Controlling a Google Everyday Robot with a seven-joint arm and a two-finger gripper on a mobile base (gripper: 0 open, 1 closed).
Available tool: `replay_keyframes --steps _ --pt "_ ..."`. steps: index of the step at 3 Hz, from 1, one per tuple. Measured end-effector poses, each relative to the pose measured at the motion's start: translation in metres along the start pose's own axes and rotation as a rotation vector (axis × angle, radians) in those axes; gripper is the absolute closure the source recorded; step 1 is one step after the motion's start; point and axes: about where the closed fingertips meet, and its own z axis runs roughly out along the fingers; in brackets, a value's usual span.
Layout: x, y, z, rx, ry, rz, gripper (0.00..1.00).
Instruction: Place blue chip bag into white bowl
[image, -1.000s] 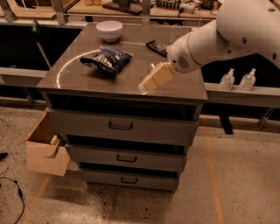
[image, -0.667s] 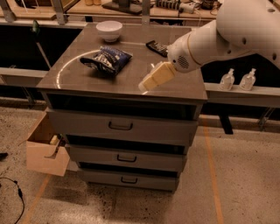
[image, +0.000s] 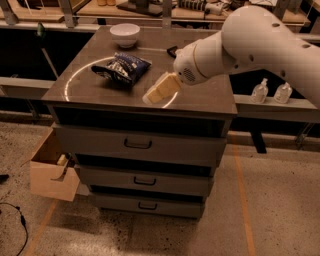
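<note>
The blue chip bag (image: 122, 67) lies on the dark cabinet top (image: 200, 97), left of centre, inside a ring of reflected light. The white bowl (image: 125, 34) stands behind it near the back edge, empty. My gripper (image: 160, 90), pale cream, hangs from the white arm (image: 250, 40) over the front middle of the top. It is a short way to the right of the bag and in front of it, not touching it, and holds nothing.
A black object (image: 172, 50) lies behind the arm, partly hidden. The cabinet has three drawers (image: 137, 144). An open cardboard box (image: 52, 172) sits at its lower left. Two clear bottles (image: 260, 91) stand on a ledge at the right. A cluttered bench runs behind.
The arm and gripper have moved left, closer to the chip bag. The bag and bowl have not moved.
</note>
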Motion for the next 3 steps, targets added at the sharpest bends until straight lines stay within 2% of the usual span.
replay_keyframes --steps 1,3 --pt "-0.012 -0.007 0.031 0.006 -0.038 -0.006 0.0" --pt "-0.023 -0.017 0.084 0.034 -0.066 0.009 0.0"
